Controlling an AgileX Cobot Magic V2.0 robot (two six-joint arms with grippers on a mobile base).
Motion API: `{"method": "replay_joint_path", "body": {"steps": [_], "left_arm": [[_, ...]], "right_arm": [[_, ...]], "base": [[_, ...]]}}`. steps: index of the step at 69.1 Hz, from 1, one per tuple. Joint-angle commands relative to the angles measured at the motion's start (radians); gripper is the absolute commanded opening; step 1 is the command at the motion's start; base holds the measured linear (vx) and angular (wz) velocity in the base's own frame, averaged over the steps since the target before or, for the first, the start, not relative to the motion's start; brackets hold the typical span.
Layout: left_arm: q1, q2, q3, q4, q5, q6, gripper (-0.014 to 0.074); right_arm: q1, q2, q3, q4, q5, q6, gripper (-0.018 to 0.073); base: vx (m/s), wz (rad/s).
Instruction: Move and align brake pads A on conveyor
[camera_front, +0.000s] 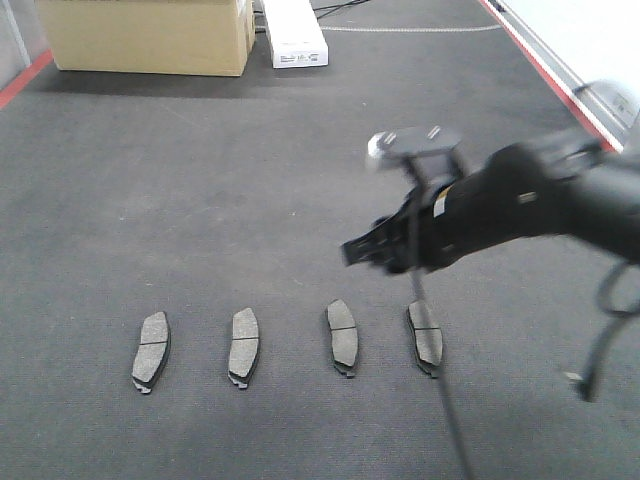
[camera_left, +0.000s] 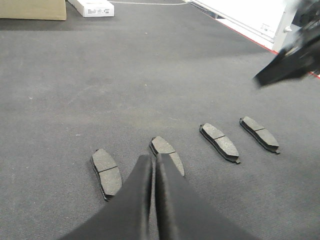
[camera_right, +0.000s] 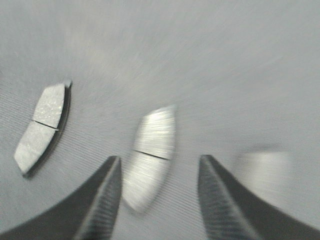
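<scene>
The wide dark grey felt-textured conveyor (camera_front: 200, 200) is bounded by red edge strips (camera_front: 545, 70) at left and right; a broad bare band lies between the pad row and a tan cardboard box (camera_front: 150, 35) and white carton (camera_front: 293, 35) at the far end. Four grey-brown, slightly curved brake pads (camera_front: 244, 346) lie flat in one row, well apart, each with a cross groove. The black right hand (camera_right: 157, 200) hovers above the row near its right end, fingers apart, empty. The black left hand (camera_left: 153, 165) is held back from the pad row, tilted nearly level, fingers together.
</scene>
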Motion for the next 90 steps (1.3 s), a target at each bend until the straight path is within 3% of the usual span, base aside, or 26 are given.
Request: {"method": "replay_joint_path", "body": {"steps": [1,19,28,61,90], "left_arm": [[-0.005,0.008,-0.025,0.005,-0.067,-0.001,-0.0006],[-0.005,0.008,-0.025,0.005,-0.067,-0.001,-0.0006],[-0.005,0.008,-0.025,0.005,-0.067,-0.001,-0.0006],[-0.005,0.008,-0.025,0.005,-0.067,-0.001,-0.0006],[-0.005,0.008,-0.025,0.005,-0.067,-0.001,-0.0006]], "right_arm": [[-0.006,-0.127,0.003,-0.102,0.001,0.044,0.0207],[-0.006,-0.447,0.318,-0.162,-0.118,0.061,-0.0013],[-0.006,-0.624,0.459,-0.169,-0.182,0.06,-0.0008],[-0.006,-1.265,0.829,-0.198,-0.21,0.056,-0.0006],[-0.006,-1.387,0.874,-0.213,-0.26,0.056,-0.0003]], "base": [[0.0,0.0],[0.0,0.0],[0.0,0.0],[0.0,0.0],[0.0,0.0]]}}
